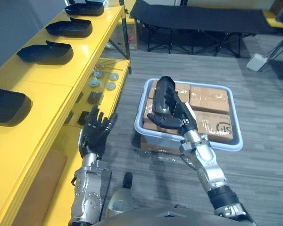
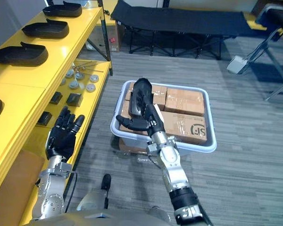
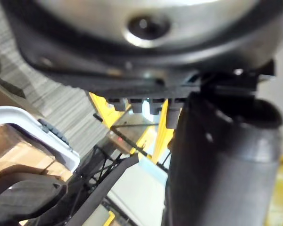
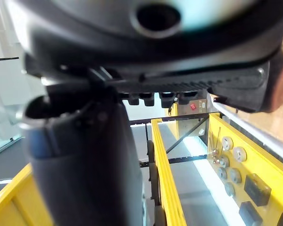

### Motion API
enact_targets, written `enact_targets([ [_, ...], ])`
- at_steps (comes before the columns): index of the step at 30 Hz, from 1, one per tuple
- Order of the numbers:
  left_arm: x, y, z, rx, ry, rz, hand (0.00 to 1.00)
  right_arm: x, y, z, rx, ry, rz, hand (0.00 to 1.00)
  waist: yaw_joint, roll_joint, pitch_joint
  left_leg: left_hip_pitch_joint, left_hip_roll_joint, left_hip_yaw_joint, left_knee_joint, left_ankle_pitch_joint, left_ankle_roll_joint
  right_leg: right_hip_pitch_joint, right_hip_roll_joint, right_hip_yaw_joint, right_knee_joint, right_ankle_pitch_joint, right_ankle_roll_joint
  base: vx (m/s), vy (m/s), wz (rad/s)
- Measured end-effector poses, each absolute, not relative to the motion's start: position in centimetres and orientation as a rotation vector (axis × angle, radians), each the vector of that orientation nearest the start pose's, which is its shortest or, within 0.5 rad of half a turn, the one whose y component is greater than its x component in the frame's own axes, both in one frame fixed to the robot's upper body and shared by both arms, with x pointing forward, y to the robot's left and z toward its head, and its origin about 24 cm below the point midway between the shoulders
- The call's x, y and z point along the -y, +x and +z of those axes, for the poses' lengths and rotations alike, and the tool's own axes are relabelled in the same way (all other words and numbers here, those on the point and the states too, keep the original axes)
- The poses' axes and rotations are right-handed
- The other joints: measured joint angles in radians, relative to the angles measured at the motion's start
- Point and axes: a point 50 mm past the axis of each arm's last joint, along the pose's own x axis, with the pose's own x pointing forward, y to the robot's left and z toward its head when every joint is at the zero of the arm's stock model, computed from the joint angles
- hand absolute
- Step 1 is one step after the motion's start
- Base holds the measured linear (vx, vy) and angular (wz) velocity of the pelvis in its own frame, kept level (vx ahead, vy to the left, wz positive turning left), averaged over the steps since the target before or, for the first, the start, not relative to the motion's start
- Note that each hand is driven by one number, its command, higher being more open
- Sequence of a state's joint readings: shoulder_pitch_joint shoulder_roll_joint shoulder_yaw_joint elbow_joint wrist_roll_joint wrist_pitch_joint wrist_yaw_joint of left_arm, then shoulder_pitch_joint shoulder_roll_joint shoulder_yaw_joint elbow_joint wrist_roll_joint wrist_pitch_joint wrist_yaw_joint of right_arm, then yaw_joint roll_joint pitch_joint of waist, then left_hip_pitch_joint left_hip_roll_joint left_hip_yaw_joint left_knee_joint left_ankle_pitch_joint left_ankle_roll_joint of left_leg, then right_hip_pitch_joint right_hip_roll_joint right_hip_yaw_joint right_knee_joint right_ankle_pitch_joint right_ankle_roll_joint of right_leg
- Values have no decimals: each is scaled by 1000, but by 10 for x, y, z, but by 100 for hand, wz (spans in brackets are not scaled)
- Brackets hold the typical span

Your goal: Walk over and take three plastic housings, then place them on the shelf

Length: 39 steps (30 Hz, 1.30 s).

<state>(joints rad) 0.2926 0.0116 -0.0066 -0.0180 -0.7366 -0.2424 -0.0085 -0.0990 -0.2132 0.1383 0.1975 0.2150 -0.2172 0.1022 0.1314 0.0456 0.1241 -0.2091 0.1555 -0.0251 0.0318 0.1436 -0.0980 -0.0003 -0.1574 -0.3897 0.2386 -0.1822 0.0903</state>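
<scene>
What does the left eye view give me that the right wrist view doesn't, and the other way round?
Left eye view: the right hand open over a black plastic housing above the white bin of cardboard boxes, the open left hand, and four housings on top of the yellow shelf. Right wrist view: a low, close sightline along the shelf's rails to a small red spot at the far end. Both: the shelf, its round grey parts and black square parts.
</scene>
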Motion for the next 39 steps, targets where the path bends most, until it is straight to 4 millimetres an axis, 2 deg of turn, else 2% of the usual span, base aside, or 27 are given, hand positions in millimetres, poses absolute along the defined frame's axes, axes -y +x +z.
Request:
enact_targets([
  [1, -175, 187, -3, -18, -698, 219, 100, 169, 268, 37, 64, -6, 177, 100, -2, -4, 3, -35, 15, 21, 64, -12, 46, 26, 12, -49, -17, -6, -10, -92, -161, 91],
  [2, -167, 187, -7, -43, -705, 180, 100, 184, 268, 35, 51, 6, 117, 100, 6, -9, 5, -63, 15, 41, 133, -28, 23, 38, 22, -72, -33, -5, -11, -70, -157, 78],
  [3, -163, 186, -9, -57, -699, 165, 100, 190, 269, 35, 50, 10, 89, 100, 12, -8, 4, -63, 8, 47, 145, -37, 5, 38, 27, -76, -38, -2, -10, -19, -110, 34],
  [4, -157, 186, -10, -76, -665, 137, 100, 197, 272, 36, 54, 22, 38, 100, 32, -9, 5, -56, 3, 36, 108, -25, -8, 25, 26, -74, -40, -2, -10, 27, -51, -5],
  [6, -153, 186, -11, -93, -625, 112, 100, 197, 279, 34, 44, 26, -1, 100, 48, -28, 17, -32, -3, 54, 45, 10, -10, 8, 17, -51, -26, 1, -7, 65, -21, -22],
  [9, -148, 189, -12, -119, -607, 53, 100, 188, 289, 29, 17, 46, -60, 100, 54, -55, 40, -30, -25, 61, 23, 22, -2, -9, -8, -43, -9, 3, -3, 86, 27, -3],
  [11, -149, 193, -9, -99, -594, 21, 100, 192, 306, 41, 43, 42, -100, 100, 56, -53, 79, -31, -31, 59, 15, 29, 8, -20, -19, -44, 7, 3, -2, -3, 52, 7],
  [13, -151, 205, -2, -62, -570, -21, 100, 207, 339, 80, 138, 43, -209, 100, 66, -36, 136, -69, -37, 58, 6, 49, 17, -79, -33, -40, 43, -2, 2, -123, 73, -1],
  [15, -152, 212, 0, -50, -557, -40, 100, 218, 355, 111, 214, 26, -281, 100, 75, -20, 184, -75, -38, 57, -23, 71, 20, -111, -35, -33, 70, -2, 2, -160, 46, -4],
  [16, -154, 217, -4, -51, -543, -39, 100, 230, 365, 139, 285, 7, -345, 100, 86, -15, 220, -92, -38, 55, -43, 90, 20, -149, -40, -29, 96, -2, 2, -182, 39, -2],
  [18, -158, 219, -11, -65, -529, -20, 100, 239, 372, 165, 346, -9, -399, 100, 89, -15, 263, -102, -38, 54, -56, 102, 17, -175, -51, -27, 121, -4, 0, -121, 28, -2],
  [20, -166, 216, -26, -113, -519, 9, 100, 251, 378, 202, 429, -30, -479, 100, 93, -19, 304, -138, -39, 50, -55, 115, 17, -224, -58, -25, 151, -6, -1, -106, 2, -1],
  [22, -168, 211, -36, -147, -517, 17, 100, 264, 377, 224, 491, -57, -546, 100, 106, -17, 328, -155, -41, 49, -54, 124, 22, -250, -64, -24, 172, -8, -3, -63, -15, -2],
  [25, -174, 200, -51, -188, -518, 33, 100, 275, 376, 244, 538, -75, -603, 100, 115, -17, 347, -171, -43, 43, -49, 131, 25, -270, -71, -26, 196, -14, -6, -28, -30, 3],
  [30, -176, 194, -59, -183, -519, 20, 100, 285, 381, 258, 502, -166, -618, 100, 124, -11, 366, -205, -46, 21, -21, 129, 16, -304, -85, -43, 248, -44, -15, -59, -55, 10],
  [36, -176, 185, -73, -235, -500, 42, 100, 301, 388, 238, 298, -210, -647, 100, 152, -1, 376, -241, -40, -5, -16, 138, 5, -348, -85, -57, 286, -64, -23, -32, -64, 6],
  [39, -176, 185, -73, -235, -500, 42, 100, 301, 388, 237, 296, -210, -647, 100, 152, -1, 376, -241, -40, -5, -16, 138, 5, -348, -85, -57, 286, -64, -23, 1, -67, 2],
])
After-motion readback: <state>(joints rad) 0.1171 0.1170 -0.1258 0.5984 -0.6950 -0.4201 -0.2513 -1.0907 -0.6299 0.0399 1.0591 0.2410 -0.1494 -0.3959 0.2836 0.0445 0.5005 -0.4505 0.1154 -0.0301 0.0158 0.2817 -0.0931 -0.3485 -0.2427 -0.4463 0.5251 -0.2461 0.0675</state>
